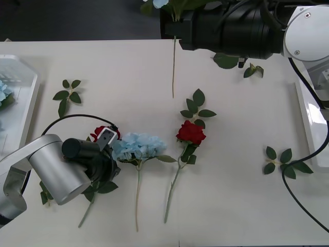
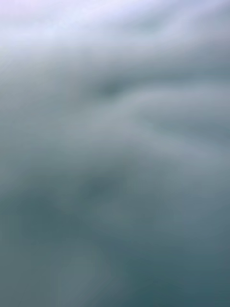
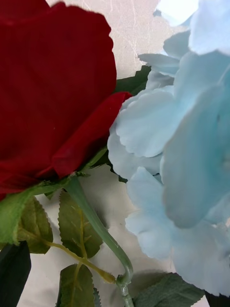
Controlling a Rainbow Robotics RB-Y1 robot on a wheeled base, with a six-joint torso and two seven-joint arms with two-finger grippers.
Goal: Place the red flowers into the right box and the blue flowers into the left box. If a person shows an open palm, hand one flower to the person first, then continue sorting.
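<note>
Red rose point(image 1: 101, 133) | left gripper point(image 1: 107, 138) low over it, jaws open | risk: touching blue hydrangea point(image 1: 139, 146) snags, gets dragged along

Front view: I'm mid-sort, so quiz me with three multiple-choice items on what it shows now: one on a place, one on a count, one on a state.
1. Where is the left end effector?
A. Over the right box
B. At a red rose, right beside the blue hydrangea
C. At the table's far edge

2. How many red blooms lie on the table between the boxes?
A. Two
B. One
C. Four

3. What is the state of the left box?
A. Upside down
B. Holding red roses
C. Holding pale-blue bloom

Key:
1 B, the left arm ends at the rose next to the hydrangea.
2 A, one at the end effector, the second rose lying apart to its right.
3 C, blue petals show inside its rim.
</note>
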